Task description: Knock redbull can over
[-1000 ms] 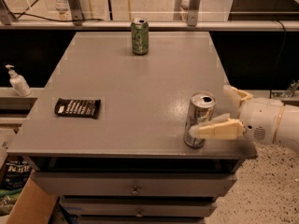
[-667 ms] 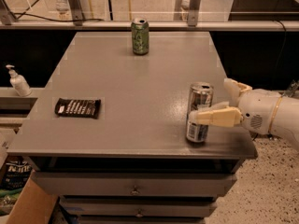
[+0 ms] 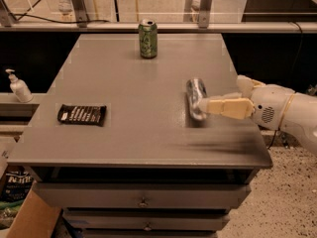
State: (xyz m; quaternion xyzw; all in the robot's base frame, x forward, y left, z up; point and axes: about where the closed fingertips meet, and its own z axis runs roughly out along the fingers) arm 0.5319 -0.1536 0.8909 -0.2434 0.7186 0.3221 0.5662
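Note:
The redbull can (image 3: pixel 195 97), slim and silver, lies on its side on the right part of the grey table (image 3: pixel 129 83), its long axis running front to back and its image smeared. My gripper (image 3: pixel 220 94) reaches in from the right edge of the table with its jaws apart. The near cream finger (image 3: pixel 223 106) touches the can's front end at its tip. The far finger (image 3: pixel 243 83) stands behind, clear of the can. Nothing is held.
A shorter green can (image 3: pixel 147 38) stands upright at the back middle of the table. A dark snack packet (image 3: pixel 82 114) lies at the front left. A pump bottle (image 3: pixel 18 86) stands off the table at the left. Drawers sit below the top.
The redbull can stood upright between my fingers, then leaned, and now lies flat on the table, tipped toward the back. My gripper has moved slightly back and up.

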